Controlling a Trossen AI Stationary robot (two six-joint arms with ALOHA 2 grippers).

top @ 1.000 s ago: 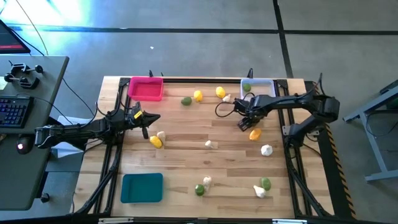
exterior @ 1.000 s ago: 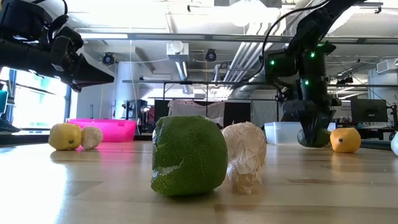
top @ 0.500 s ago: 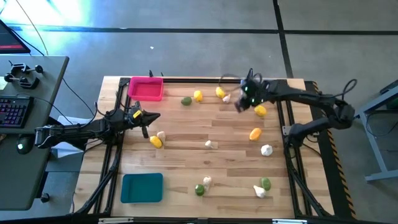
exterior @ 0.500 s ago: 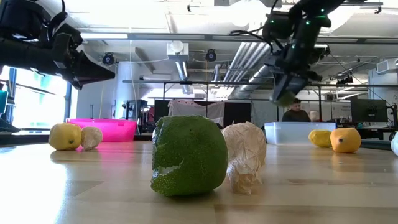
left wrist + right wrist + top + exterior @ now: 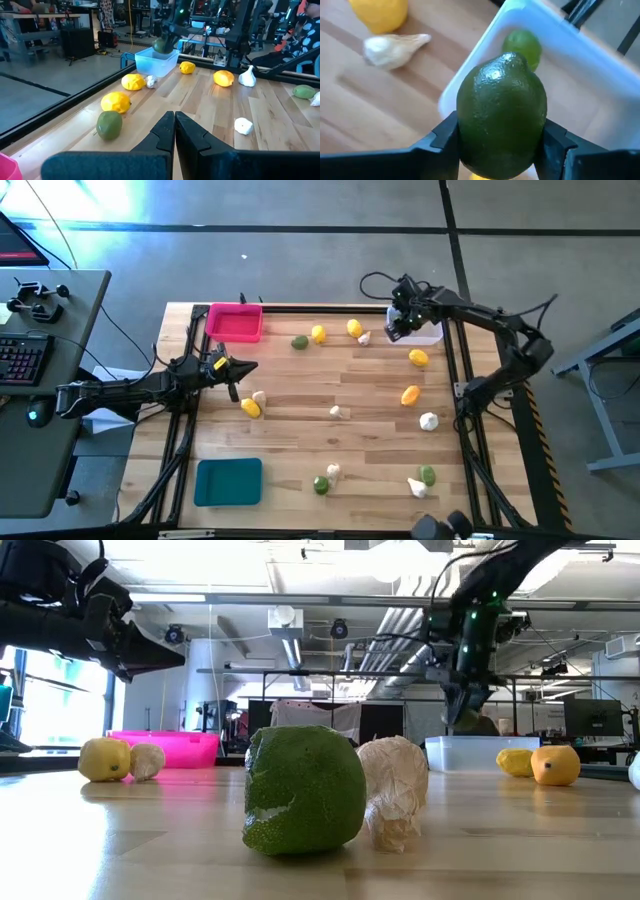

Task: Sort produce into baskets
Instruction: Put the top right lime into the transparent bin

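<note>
My right gripper [image 5: 397,328] hangs over the clear basket [image 5: 432,335] at the table's far right, shut on a dark green lime [image 5: 501,112]. Another lime [image 5: 522,45] lies inside that basket [image 5: 580,85]. In the low view the gripper [image 5: 465,718] shows above the basket's wall [image 5: 460,753]. My left gripper [image 5: 240,370] waits shut at the table's left side, its fingers [image 5: 174,131] level and touching nothing. The pink basket [image 5: 236,323] stands far left, the teal basket [image 5: 228,481] near left. My right gripper pinches the lime between its two fingers, one on each of its opposite sides [image 5: 464,125]. The fingers come from above, pointing steeply down. The lime is lifted clear, above the clear basket's near rim.
Loose produce lies over the table: lemons [image 5: 418,358] [image 5: 409,394] and garlic [image 5: 428,420] on the right, a lime [image 5: 299,342] and lemon [image 5: 318,334] at the far middle, a lemon [image 5: 250,408] by my left gripper, more pieces [image 5: 321,485] near the front edge.
My right gripper has risen from the table's right middle and swung toward the far edge with the lime in its fingers. It now hangs over the clear basket, turned only slightly from how it stood. The lime has been lifted clear of the table.
</note>
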